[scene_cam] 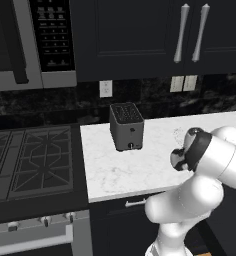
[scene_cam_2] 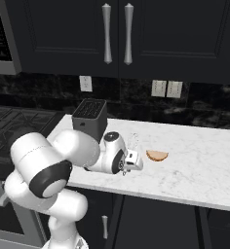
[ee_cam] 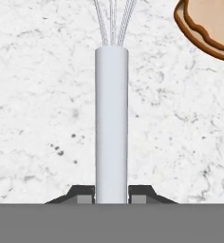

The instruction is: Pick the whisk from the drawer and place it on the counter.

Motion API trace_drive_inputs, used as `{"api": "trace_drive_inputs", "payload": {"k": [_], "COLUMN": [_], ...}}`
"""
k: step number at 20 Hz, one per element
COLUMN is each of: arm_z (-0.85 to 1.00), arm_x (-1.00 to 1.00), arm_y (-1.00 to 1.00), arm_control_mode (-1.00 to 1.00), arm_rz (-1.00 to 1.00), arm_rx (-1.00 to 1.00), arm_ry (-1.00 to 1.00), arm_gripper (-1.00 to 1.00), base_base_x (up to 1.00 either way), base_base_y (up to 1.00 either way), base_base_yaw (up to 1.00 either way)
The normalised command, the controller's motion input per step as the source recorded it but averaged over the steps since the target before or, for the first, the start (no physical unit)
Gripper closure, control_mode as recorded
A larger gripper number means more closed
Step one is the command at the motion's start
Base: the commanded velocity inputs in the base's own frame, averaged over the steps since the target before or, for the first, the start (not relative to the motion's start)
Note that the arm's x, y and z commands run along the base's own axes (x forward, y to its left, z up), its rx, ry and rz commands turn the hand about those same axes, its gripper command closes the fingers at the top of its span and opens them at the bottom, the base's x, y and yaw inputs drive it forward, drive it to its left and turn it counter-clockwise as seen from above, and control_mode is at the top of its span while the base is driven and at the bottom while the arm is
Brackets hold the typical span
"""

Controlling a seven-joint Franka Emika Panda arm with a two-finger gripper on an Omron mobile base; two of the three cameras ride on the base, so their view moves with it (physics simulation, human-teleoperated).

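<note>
The whisk (ee_cam: pixel 111 123) stands with its pale silvery handle between my two finger tips, and its thin wires fan out at the top of the hand view. My gripper (ee_cam: pixel 112 194) is shut on that handle, just above the white marble counter (ee_cam: pixel 38 95). In the right base view the gripper (scene_cam_2: pixel 134 162) hangs over the counter (scene_cam_2: pixel 204 165) near its middle, and the whisk (scene_cam_2: pixel 134 141) shows as faint wires beyond it. The dark drawer (scene_cam: pixel 121 211) with its silver bar handle sits under the counter edge (scene_cam: pixel 115 172).
A dark toaster (scene_cam: pixel 126 126) stands at the back left of the counter. A tan bread piece (scene_cam_2: pixel 157 155) lies just right of the gripper, close to the whisk head (ee_cam: pixel 209 28). The black gas stove (scene_cam: pixel 30 160) lies to the left. Tall cupboard doors (scene_cam_2: pixel 117 34) hang above.
</note>
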Motion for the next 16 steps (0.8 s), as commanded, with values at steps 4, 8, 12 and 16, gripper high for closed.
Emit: {"api": "trace_drive_inputs", "payload": {"k": [4,8,12,16], "arm_z": [-0.14,0.00,0.00,0.00], "arm_x": [0.11,0.00,0.00,0.00], "arm_y": [0.00,0.01,0.00,0.00], "arm_control_mode": [-1.00,-1.00,-1.00,-1.00], "arm_rz": [0.03,0.00,0.00,0.00], "arm_rx": [0.00,0.00,0.00,0.00], "arm_ry": [-0.02,0.00,0.00,0.00], "arm_gripper": [1.00,1.00,1.00,-1.00], "base_base_x": [0.00,0.00,0.00,0.00], "base_base_y": [0.00,0.00,0.00,0.00], "base_base_yaw": [0.00,0.00,0.00,0.00]}}
